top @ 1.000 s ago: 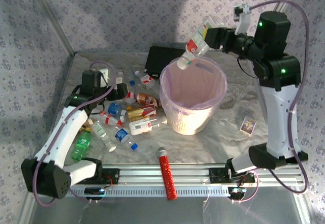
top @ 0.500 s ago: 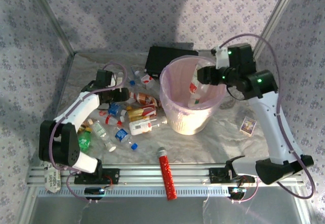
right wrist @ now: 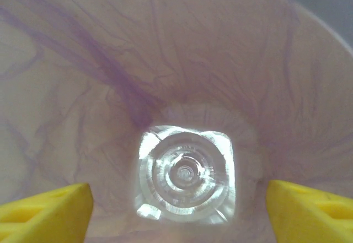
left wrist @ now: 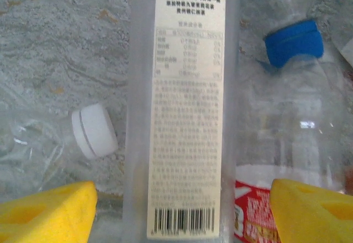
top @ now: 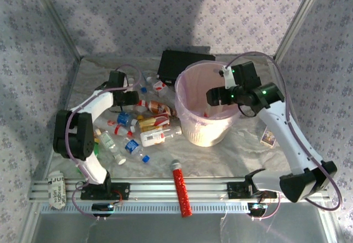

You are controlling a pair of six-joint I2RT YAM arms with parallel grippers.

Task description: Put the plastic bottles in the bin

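Observation:
Several plastic bottles point(top: 151, 137) lie in a pile left of the pale-pink bin point(top: 209, 130). My left gripper point(top: 132, 97) hangs low over the pile's far end. It is open, and its yellow fingers point(left wrist: 47, 212) straddle a clear bottle with a cream label point(left wrist: 187, 105) without touching it. My right gripper point(top: 212, 96) is inside the bin's mouth and open. Below it, a clear bottle point(right wrist: 185, 179) shows its square base, loose against the bin's inner wall point(right wrist: 165, 44) and apart from both fingers point(right wrist: 311, 210).
Beside the labelled bottle lie a white-capped bottle point(left wrist: 94, 130), a blue-capped bottle point(left wrist: 294, 42) and a red-labelled one point(left wrist: 251, 210). A black box point(top: 176, 62) sits behind the bin. A red glitter tube point(top: 181, 190) lies near the front rail, and a small card point(top: 268, 137) is right of the bin.
My right gripper came down into the bin and opened, letting go of its bottle. My left gripper reached further back over the pile and its jaws narrowed round the labelled bottle.

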